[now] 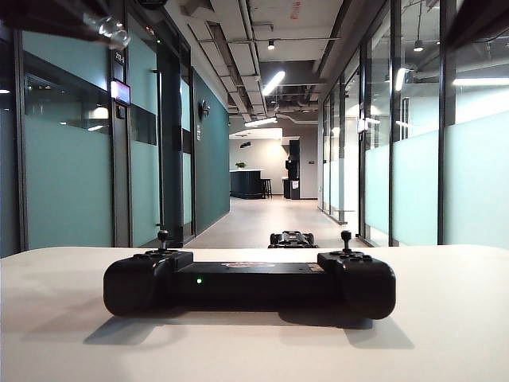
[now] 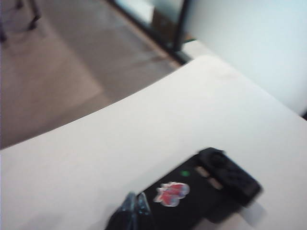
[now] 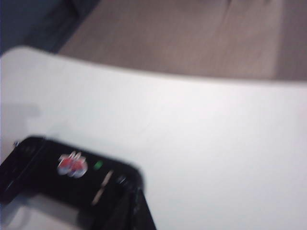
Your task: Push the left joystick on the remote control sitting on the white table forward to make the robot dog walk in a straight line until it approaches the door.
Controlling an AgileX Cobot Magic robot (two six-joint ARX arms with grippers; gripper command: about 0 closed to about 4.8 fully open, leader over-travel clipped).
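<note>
The remote control (image 1: pixel 249 282) sits square in the middle of the white counter (image 1: pixel 445 318), long side across the exterior view, one green light glowing on its near face. Two thin thumbsticks stand up from it, the left thumbstick (image 1: pixel 162 239) and the right thumbstick (image 1: pixel 346 239), both upright and nothing touching them in that view. Beyond the far edge of the counter, down on the corridor floor, the robot dog (image 1: pixel 292 239) crouches low, seen just between the two sticks. Glass walls run down both sides of the corridor, and a small sign on the left wall bears a room number.

From the left wrist view, the left gripper (image 2: pixel 135 211) shows as a dark tip low in the blurred frame, jaws pressed together with no gap to see, hanging over the remote control (image 2: pixel 201 191). A red and white sticker (image 2: pixel 171 193) lies on the controller's top; any lettering on it is too smeared to read, and a green light sits just beside it.

Right wrist view now: the right gripper (image 3: pixel 135 211) is a dark closed tip as well, jaws together and gripping nothing, poised at one end of the remote control (image 3: pixel 62 177). The same sticker (image 3: pixel 72 164) shows there, blurred, no words legible. Both grippers appear in the exterior view
</note>
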